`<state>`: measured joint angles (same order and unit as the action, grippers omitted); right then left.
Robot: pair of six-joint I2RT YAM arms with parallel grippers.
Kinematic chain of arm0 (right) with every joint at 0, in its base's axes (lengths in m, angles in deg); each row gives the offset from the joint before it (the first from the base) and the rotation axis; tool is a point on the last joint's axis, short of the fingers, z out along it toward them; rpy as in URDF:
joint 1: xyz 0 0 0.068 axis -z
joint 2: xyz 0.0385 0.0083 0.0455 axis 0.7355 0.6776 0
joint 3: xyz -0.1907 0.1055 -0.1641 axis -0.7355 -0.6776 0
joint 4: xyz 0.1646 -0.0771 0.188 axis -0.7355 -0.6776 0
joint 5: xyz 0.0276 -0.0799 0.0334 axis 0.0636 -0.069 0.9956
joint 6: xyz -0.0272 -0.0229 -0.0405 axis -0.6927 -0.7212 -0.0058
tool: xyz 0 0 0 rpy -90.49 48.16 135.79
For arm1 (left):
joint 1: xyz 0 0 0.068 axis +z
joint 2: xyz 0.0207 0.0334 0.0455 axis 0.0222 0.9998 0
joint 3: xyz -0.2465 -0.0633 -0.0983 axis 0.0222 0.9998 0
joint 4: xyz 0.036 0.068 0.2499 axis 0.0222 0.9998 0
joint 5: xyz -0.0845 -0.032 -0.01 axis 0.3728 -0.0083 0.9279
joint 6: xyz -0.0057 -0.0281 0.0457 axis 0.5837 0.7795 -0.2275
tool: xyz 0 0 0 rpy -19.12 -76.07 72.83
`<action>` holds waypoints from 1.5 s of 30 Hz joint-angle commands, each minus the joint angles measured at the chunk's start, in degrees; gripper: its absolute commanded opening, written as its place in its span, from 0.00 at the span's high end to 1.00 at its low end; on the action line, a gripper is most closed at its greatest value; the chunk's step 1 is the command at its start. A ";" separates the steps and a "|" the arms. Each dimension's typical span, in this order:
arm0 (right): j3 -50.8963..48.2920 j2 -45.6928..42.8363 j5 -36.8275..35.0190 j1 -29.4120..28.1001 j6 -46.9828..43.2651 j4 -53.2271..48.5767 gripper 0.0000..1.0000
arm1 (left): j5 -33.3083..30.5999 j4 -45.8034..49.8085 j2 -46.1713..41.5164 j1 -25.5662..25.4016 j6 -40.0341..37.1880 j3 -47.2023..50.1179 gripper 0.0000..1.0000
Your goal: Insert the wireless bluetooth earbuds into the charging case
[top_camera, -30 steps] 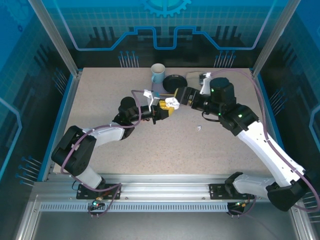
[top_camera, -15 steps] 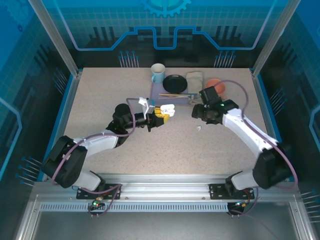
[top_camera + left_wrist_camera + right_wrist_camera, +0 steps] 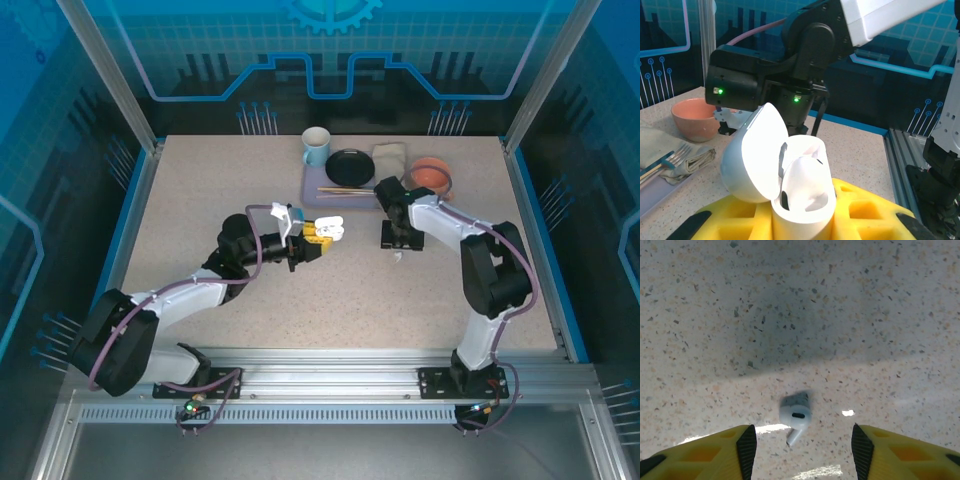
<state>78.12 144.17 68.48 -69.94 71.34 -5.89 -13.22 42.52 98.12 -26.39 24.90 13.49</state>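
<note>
My left gripper [image 3: 316,238] is shut on the white charging case [image 3: 805,200], which stands upright between its yellow fingers [image 3: 870,210]. The case's lid [image 3: 752,155] is hinged open to the left. The case [image 3: 328,226] is held above the table's middle. A single white earbud [image 3: 796,415] lies on the speckled table, stem toward the camera. My right gripper [image 3: 803,450] hangs straight over the earbud, open, with a black pad [image 3: 747,449] on either side and neither touching it. From above, the earbud [image 3: 398,257] sits just in front of the right gripper [image 3: 394,238].
At the back stand a blue mug [image 3: 316,146], a black dish [image 3: 350,165] on a lavender tray [image 3: 318,190], a folded cloth [image 3: 390,155] and a pink bowl [image 3: 432,173]. The right arm [image 3: 790,75] looms close behind the case.
The right arm has swung away from the case and folded down over the earbud on the table, its jaws narrowing. The left gripper has drifted slightly left with the case.
</note>
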 commanded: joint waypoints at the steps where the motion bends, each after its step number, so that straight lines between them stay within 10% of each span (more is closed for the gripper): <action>1: 2.62 2.73 -0.46 -0.52 -0.42 -2.64 0.45 | -0.85 0.14 -1.36 -0.14 -1.71 0.85 1.00; 45: -1.86 6.19 -0.46 0.61 8.26 -0.89 0.59 | -0.59 -1.95 1.01 -0.10 -0.86 -0.10 1.00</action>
<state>78.14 149.98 69.57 -70.26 78.55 -5.32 -13.63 42.73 98.68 -26.39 24.88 13.90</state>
